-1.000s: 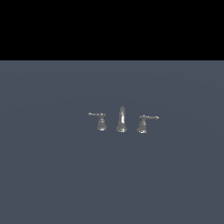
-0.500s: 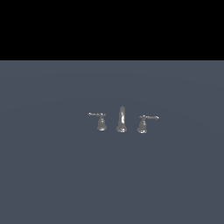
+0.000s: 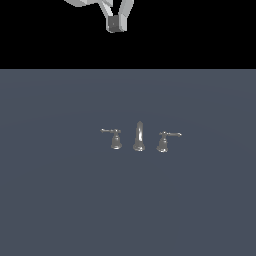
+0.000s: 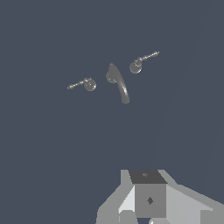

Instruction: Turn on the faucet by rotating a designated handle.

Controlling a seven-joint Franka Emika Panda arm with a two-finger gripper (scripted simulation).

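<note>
The tiny chrome faucet stands in the middle of the grey floor. Its tall tapered spout is in the centre. The handle is on the exterior view's right, its thin lever aimed rightward. The mirror handle is on the left. My gripper hangs high above and behind the faucet, far from it. In the wrist view the spout and both handles show from above; I cannot tell which handle is which there. My gripper's body shows, its jaws unclear.
A flat dark grey floor spreads all around the faucet. White arm links show at the top edge of the exterior view against black.
The arm's end and gripper have come into the exterior view at the top; they were not visible before. The faucet and its levers have not moved.
</note>
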